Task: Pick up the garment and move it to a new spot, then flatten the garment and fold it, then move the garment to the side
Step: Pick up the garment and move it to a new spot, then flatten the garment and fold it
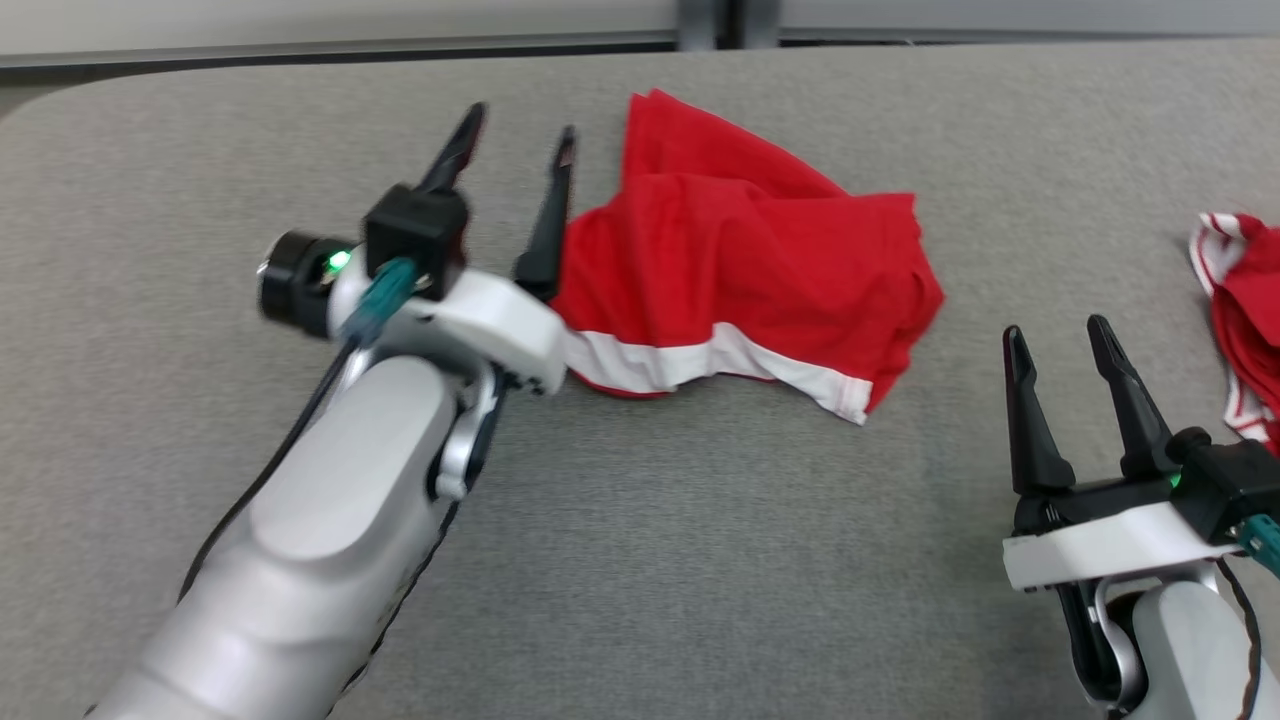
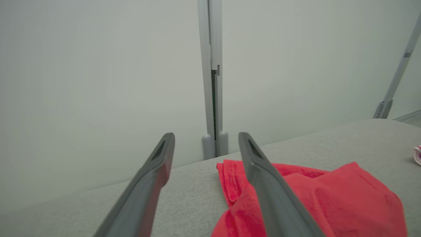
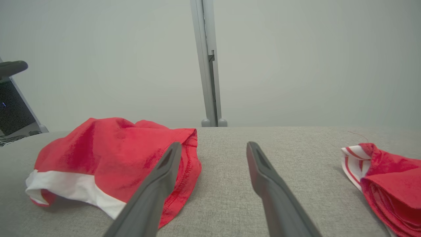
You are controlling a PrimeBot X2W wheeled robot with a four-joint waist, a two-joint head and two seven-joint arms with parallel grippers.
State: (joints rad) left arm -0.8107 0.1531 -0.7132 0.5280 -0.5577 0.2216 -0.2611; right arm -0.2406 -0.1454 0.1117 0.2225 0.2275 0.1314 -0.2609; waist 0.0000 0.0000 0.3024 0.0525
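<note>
The garment point(image 1: 745, 270) is red with a white band along its near edge and lies crumpled at the middle of the grey table. My left gripper point(image 1: 522, 128) hangs open just left of it, above its left edge, with nothing between the fingers. In the left wrist view the garment point(image 2: 332, 200) lies below and right of the open left gripper point(image 2: 206, 138). My right gripper point(image 1: 1057, 330) stands open at the lower right, apart from the cloth. From the right wrist, the garment point(image 3: 108, 154) sits left of the open right gripper point(image 3: 213, 146).
A second red and white cloth point(image 1: 1245, 320) lies bunched at the table's right edge, also in the right wrist view as a cloth point(image 3: 384, 177). The grey table point(image 1: 700, 560) ends at a pale wall with a post point(image 2: 212, 79). A dark screen point(image 3: 13, 108) stands far left.
</note>
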